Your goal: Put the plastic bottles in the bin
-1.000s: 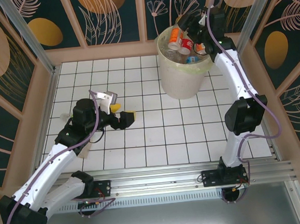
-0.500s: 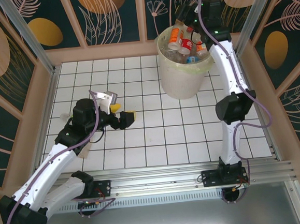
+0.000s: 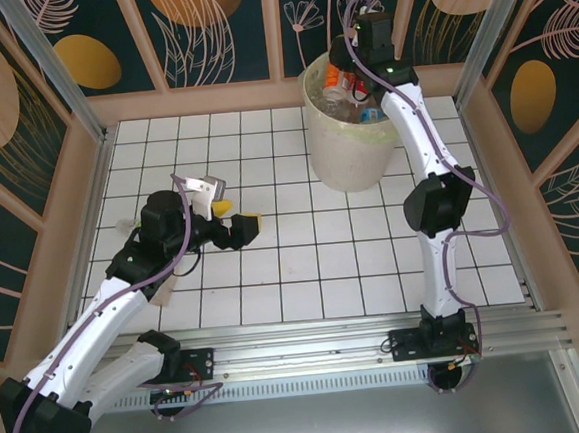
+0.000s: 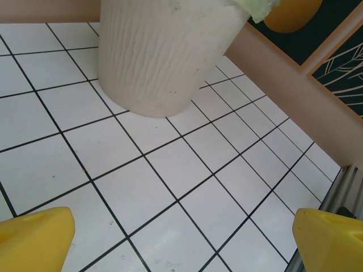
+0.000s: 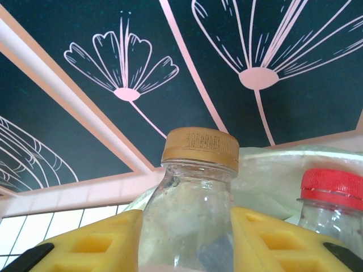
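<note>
Tiled table point(image 3: 303, 266): right gripper point(image 5: 184, 238) pinches the gold-capped bottle point(image 5: 198, 147), cap toward twelve o'clock, over the bin point(image 3: 350, 157); left gripper point(image 4: 181, 241) spread.

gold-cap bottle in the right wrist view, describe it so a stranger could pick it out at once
Find the bin at the table's far right, with the right tool over it. In that wrist's view a clear bottle shows between the yellow fingers. Its cap is tan-gold; the neighbour to its right has a red one.
</note>
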You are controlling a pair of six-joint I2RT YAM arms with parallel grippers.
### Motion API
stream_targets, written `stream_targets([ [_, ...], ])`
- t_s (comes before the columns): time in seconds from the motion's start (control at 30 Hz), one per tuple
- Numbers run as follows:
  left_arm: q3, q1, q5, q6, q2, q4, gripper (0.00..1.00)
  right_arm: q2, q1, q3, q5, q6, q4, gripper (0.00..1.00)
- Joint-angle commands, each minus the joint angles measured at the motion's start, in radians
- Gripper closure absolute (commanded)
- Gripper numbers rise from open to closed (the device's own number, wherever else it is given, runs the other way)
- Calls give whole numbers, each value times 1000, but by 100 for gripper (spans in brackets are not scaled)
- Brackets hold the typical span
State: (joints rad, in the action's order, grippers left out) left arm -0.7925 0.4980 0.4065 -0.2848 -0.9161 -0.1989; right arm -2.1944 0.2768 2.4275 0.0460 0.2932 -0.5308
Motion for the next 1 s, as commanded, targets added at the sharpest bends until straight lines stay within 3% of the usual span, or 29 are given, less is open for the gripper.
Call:
stream_targets([
  [0.0,5,7,-5,-4,0,1,1,38,17,-73,36,-30,-37,59],
  [0.23,7,7,-3,-5,5,3,1,145,19,-219,-27,15,16,60],
  [0.5,6,6,3,-7,1,7,1,185,-22,-217,-240,142,13,60],
  [0.73,1,7,-20,-5,14,3,1,180,-33,-155,-216,159,-14,55],
  [0.83,-10,7,-82,-5,19,-11,1,185,-33,-123,-195,136,-24,53],
  [0.97,-28,7,-300,-18,21,-56,1,236,-26,-157,-210,74,6,51],
])
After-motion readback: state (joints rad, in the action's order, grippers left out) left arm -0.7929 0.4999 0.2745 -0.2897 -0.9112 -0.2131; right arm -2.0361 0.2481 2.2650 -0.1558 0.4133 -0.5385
